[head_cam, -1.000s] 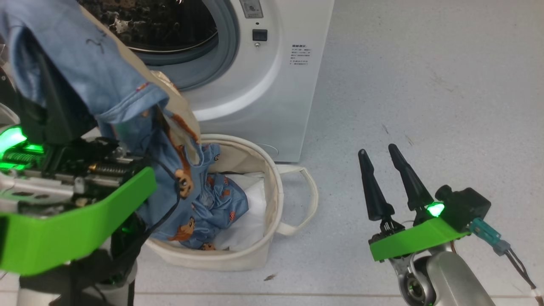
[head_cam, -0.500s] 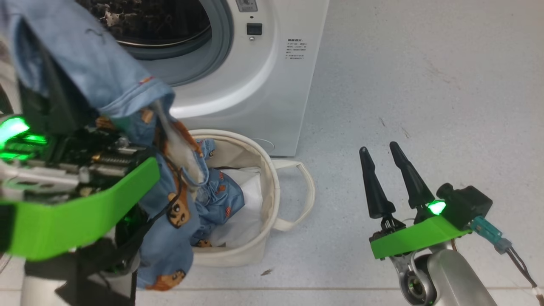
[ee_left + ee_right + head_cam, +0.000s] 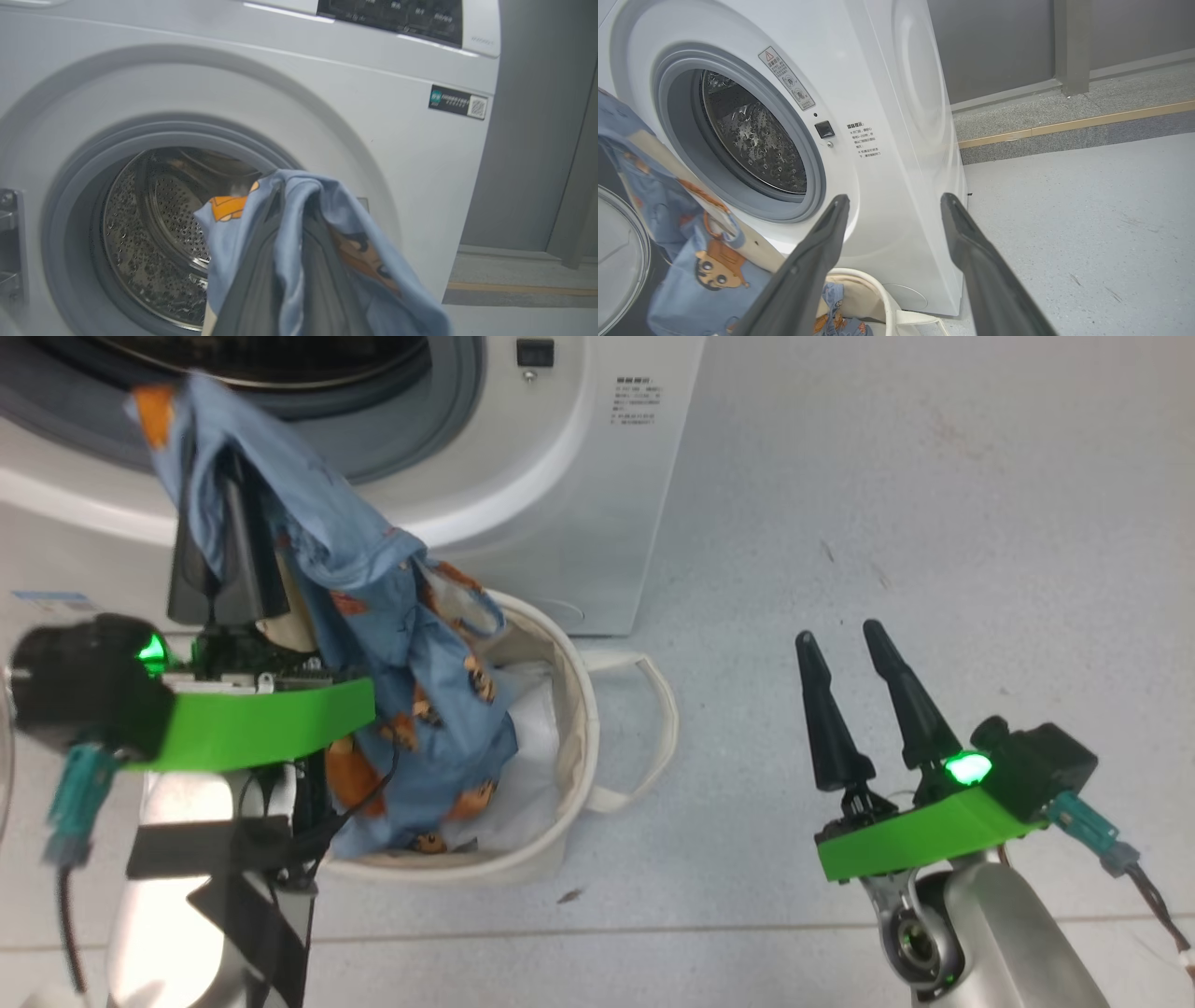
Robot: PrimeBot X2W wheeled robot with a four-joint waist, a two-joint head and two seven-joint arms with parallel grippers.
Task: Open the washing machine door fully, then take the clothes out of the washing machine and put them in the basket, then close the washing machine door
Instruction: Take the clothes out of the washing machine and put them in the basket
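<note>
Gloss, steel, cloth and canvas.
Machine panels are smooth glossy white; its gasket is matt grey rubber, its drum shiny perforated metal. Clothes are soft, thin printed cloth; basket is coarse cream canvas. Floor is matt, speckled grey. Right tool fingers are matt black plastic on a smooth green plastic bracket.

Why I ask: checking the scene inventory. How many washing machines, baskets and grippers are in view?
washing machine: 1
basket: 1
grippers: 2, the left gripper and the right gripper
Total: 4
</note>
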